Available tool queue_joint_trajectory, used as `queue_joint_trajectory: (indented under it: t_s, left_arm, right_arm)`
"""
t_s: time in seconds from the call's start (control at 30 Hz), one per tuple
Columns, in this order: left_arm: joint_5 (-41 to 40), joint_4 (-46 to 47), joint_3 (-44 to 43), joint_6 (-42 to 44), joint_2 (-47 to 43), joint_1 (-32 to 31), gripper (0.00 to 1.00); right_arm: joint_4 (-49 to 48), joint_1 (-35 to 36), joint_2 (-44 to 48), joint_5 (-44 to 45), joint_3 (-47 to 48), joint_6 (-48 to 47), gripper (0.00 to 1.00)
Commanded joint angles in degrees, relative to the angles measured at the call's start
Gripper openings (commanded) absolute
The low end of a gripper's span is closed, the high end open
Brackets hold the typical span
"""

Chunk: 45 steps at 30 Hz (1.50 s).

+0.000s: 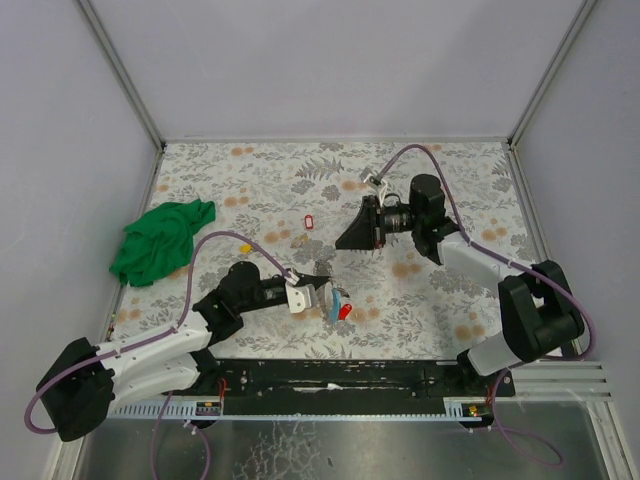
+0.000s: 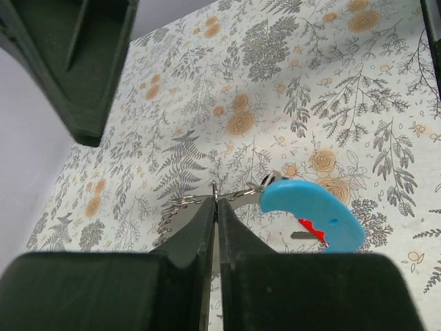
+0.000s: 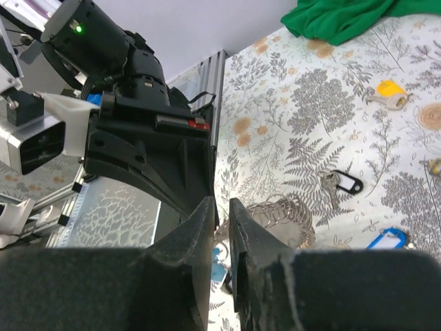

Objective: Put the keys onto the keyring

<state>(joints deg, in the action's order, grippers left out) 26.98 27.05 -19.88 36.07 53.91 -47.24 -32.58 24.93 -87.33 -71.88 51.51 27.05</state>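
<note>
Top view down over whole table [image 1: 260, 170], wrist views low, close, sharing it

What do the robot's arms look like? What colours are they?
The left arm and right arm are white shells with chunky black joints. A thin purple cable loops along each. The left end effector and right end effector both have two flat black fingers; the left one has a white block behind it.

A robotics lab test cell; plain white panels [image 1: 330, 60] on aluminium posts [image 1: 120, 72] enclose a floral-covered surface [image 1: 260, 170]; left arm [image 1: 160, 355] and right arm [image 1: 490, 265] bolted to a rail [image 1: 340, 375] at 6 o'clock.
</note>
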Motion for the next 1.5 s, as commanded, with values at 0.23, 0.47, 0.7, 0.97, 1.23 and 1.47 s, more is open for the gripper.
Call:
queue_joint_trajectory:
  t_s: [0.23, 0.47, 0.7, 0.97, 1.23, 1.47]
  left_arm:
    - [-1.10, 2.31, 0.46, 0.40, 0.61, -0.35, 0.00]
    - [-3.05, 3.45, 0.37, -1.88, 0.27, -0.31, 0.00]
    - [-7.62, 3.44, -1.26, -8.27, 1.23, -0.37, 0.00]
    - [-13.97, 3.44, -1.98, -19.85, 0.69, -0.31, 0.00]
    - [-15.57, 3.64, -1.60, -25.27, -0.34, -0.31, 0.00]
    - [-14.98, 3.63, -1.80, -25.49, -0.68, -0.33, 0.00]
  right_arm:
    - [3.96, 3.19, 15.45, 8.60, -11.97, -29.60, 0.31]
    - [8.47, 11.44, 21.56, 25.01, -16.28, -45.73, 0.34]
    - [-11.71, 14.86, 28.69, 38.41, -28.17, -43.57, 0.31]
    - [-27.10, 23.57, 26.50, 55.12, -34.28, -44.55, 0.29]
    - [-34.40, 28.03, 18.52, 62.19, -33.68, -47.58, 0.27]
    - [-36.74, 28.48, 14.14, 62.82, -32.26, -48.01, 0.25]
